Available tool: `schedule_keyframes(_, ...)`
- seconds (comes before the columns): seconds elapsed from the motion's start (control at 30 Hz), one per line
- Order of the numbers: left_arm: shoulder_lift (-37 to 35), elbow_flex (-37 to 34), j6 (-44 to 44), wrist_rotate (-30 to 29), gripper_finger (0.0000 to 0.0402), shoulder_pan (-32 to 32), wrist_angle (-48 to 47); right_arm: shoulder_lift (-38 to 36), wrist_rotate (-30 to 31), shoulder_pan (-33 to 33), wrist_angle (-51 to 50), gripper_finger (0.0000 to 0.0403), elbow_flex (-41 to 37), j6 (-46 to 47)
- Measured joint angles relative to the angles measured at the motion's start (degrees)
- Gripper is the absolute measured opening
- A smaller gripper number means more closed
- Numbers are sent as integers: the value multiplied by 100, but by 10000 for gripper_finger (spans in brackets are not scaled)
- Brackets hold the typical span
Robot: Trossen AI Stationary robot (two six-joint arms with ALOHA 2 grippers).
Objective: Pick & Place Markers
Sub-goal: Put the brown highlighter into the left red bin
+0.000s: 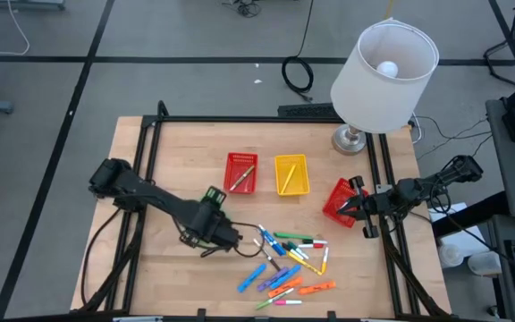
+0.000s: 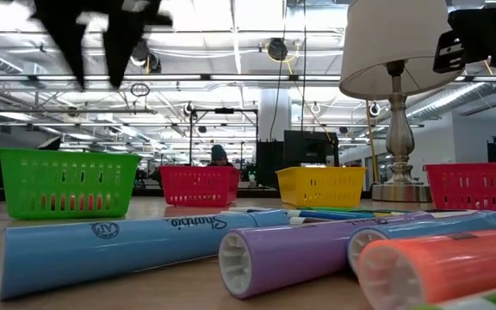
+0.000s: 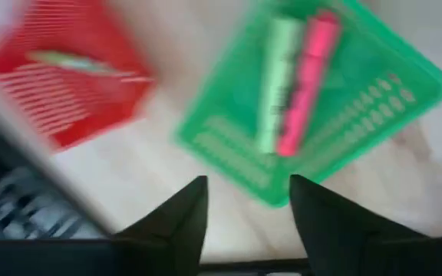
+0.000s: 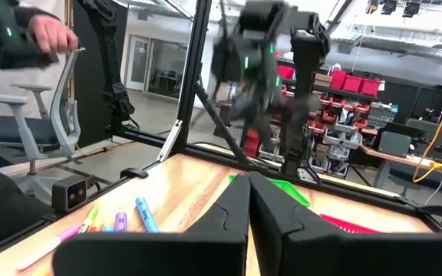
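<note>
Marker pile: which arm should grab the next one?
Left, probably. The left gripper hangs open above the green basket, right beside the marker pile. The right gripper is shut at the table's right edge by a red basket, farther from the pile.

Light wood table (image 1: 177, 152) carried a red basket (image 1: 240, 172), yellow basket (image 1: 291, 173), second red basket (image 1: 339, 200) near the right edge, green basket (image 1: 214, 196), lamp (image 1: 354, 138), and loose markers (image 1: 286, 263) scattered front-centre.

Green basket (image 3: 313, 107) and its two markers (image 3: 294, 84) motion-blurred, lampshade (image 2: 394, 47) cropped
</note>
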Motion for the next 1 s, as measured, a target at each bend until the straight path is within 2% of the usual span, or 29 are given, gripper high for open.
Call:
schedule_keyframes(0.07, -135, 528, -162, -356, 137, -67, 19, 0, -1, -1, 0, 0, 0, 7)
schedule_keyframes(0.2, -724, 1346, -159, -453, 49, -167, 526, 0, -212, -1, 0, 0, 0, 227)
schedule_keyframes(0.27, -1185, 1310, -38, -369, 13, -150, 1119, 0, -329, 1, -2, 0, 0, 290)
schedule_keyframes(0.33, -1722, 985, 315, -152, 10, -49, 2102, 0, -298, 1, -21, 0, 0, 402)
schedule_keyframes(0.47, -2845, -334, 848, 753, 5, 298, 4115, 2, -301, 1, -20, 0, 0, 448)
schedule_keyframes(0.53, -3314, -1137, 824, 1271, 4, 558, 4960, 2, -302, 1, -20, 0, 0, 417)
schedule_keyframes(0.7, -4219, -3252, 330, 2020, 5, 991, 6799, 2, -302, 1, -24, 0, 0, 353)
schedule_keyframes(0.83, -4481, -4767, -36, 2598, 5, 1226, 8478, 2, -295, 1, -44, 0, 0, 206)
schedule_keyframes(1.0, -4470, -6314, 32, 2727, 4, 1189, 10492, 11, -282, 1, -68, 0, 0, -118)
